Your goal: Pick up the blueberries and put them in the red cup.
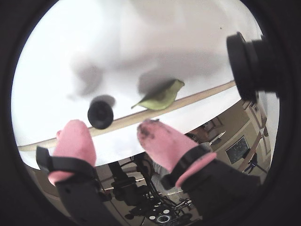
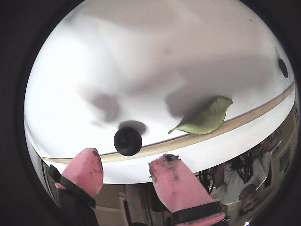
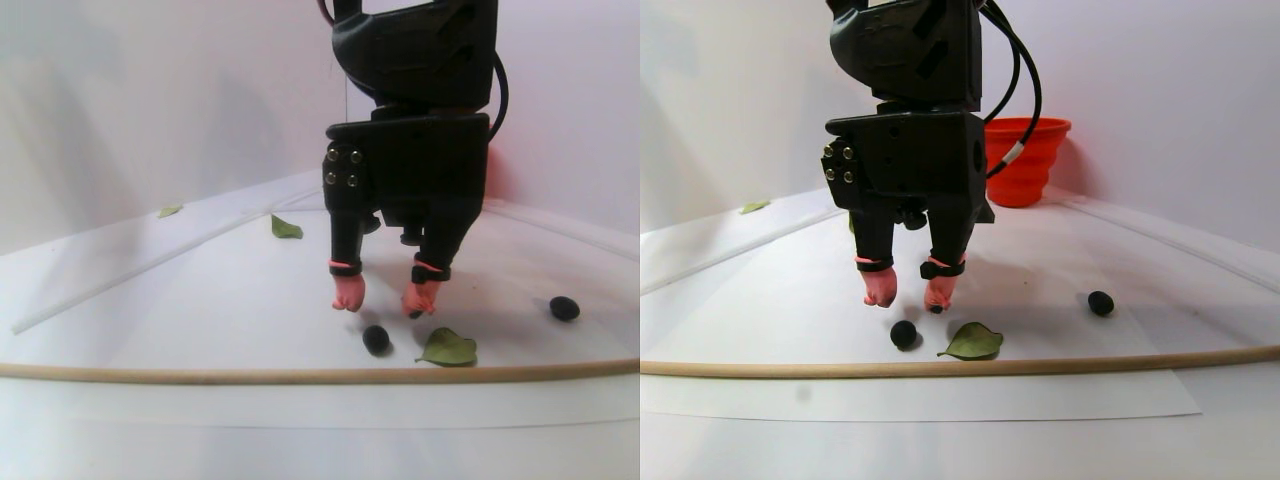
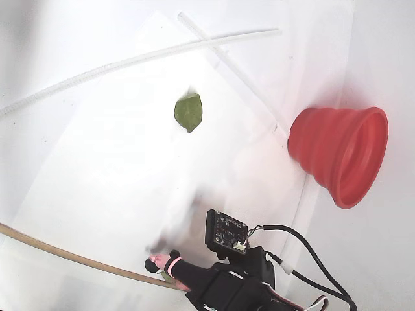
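— what's at the left of the stereo pair?

— small green leaves far back on the white sheet, then my gripper, hanging fingers-down with its pink fingertips spread apart and nothing between them.

— and the berry?

— one blueberry lies on the sheet just in front of and below the tips, apart from them. it is near round, so i can't give it a long axis. in a wrist view it shows a dimpled end facing the camera, just beyond my left-hand pink fingertip.

— to its right?

— a green leaf lies flat just beside that berry, close to the wooden strip along the front. in a wrist view its long axis runs from lower left to upper right, the pointed tip toward the berry.

— further right?

— a second blueberry, well apart from my fingers, slightly oval with its longer side across the view.

— the red cup?

— at the back right in the stereo pair, upright, part hidden by my arm. in the fixed view it stands off the sheet's right edge, far from my gripper.
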You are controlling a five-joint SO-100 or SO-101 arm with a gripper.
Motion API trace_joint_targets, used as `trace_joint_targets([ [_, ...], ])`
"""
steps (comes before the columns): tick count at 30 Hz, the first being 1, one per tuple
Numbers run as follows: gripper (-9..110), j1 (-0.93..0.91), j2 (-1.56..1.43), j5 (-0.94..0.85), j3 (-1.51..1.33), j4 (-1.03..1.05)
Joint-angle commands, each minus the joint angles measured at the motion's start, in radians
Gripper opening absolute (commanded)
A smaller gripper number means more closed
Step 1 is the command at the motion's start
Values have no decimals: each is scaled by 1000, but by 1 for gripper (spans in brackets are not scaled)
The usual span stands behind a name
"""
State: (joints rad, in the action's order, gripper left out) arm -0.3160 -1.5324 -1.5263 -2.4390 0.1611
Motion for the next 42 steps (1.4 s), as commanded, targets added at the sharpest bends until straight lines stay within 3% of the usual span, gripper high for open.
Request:
trace_joint_targets([
  [1, 20, 0, 6, 9, 0, -18],
  [42, 20, 23, 117, -8, -66, -170],
])
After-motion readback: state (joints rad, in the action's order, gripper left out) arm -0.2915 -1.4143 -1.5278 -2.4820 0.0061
